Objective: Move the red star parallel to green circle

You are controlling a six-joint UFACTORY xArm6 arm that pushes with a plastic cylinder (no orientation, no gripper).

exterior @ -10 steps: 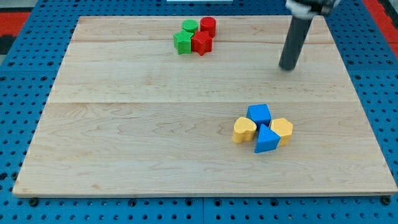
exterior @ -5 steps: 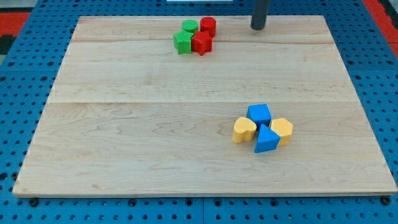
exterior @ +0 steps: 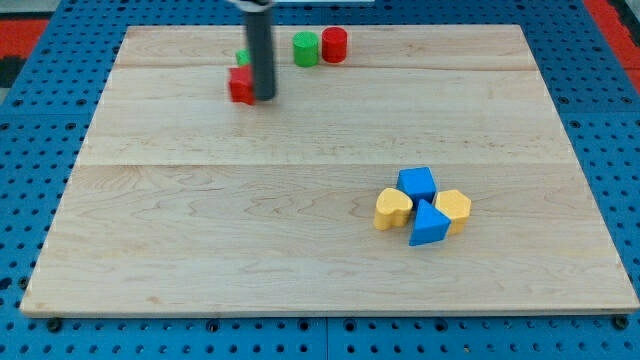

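Observation:
The red star [exterior: 240, 86] lies near the view's top, left of the middle, blurred. My tip [exterior: 264, 97] stands right against its right side. A green block [exterior: 243, 58], mostly hidden behind the rod, sits just above the red star; its shape cannot be made out. The green circle [exterior: 305, 47] stands at the view's top with a red cylinder [exterior: 334, 44] just right of it, a narrow gap between them. The red star is well to the left of and below the green circle.
A cluster sits at the view's lower right: a blue block [exterior: 417, 184], a blue triangle [exterior: 429, 225], a yellow heart-like block [exterior: 393, 209] and a yellow block [exterior: 454, 208]. The wooden board [exterior: 200, 240] rests on a blue pegboard.
My tip swept from the view's top right leftward through the top cluster. The red star and the green block were pushed left, away from the green circle and red cylinder.

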